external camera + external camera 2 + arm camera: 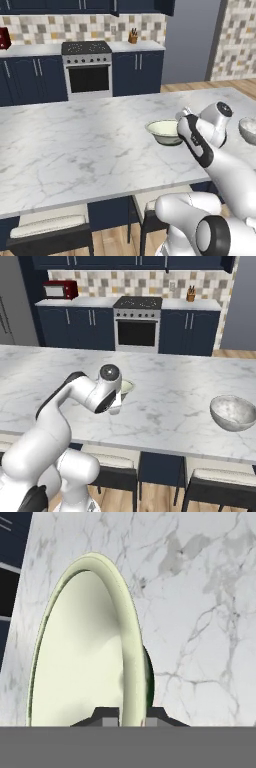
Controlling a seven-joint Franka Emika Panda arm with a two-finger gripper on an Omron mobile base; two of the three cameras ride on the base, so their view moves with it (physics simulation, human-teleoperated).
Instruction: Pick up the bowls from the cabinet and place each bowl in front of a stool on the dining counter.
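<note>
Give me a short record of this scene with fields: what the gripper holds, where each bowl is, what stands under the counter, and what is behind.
gripper: gripper shut on the rim of the cream bowl
cream bowl: over the dining counter, well away from its stool-side edge
grey marbled bowl: grey marbled bowl rests on the same counter, apart from the cream one
under counter: stools
behind: oven, navy low cupboards

The arm (60, 421) is glossy white, built of fat rounded segments with black joint bands. A round dark cap with a pale centre dot sits at the wrist's twelve o'clock. The gripper (131, 716) ends in two small dark grey fingertips.
</note>
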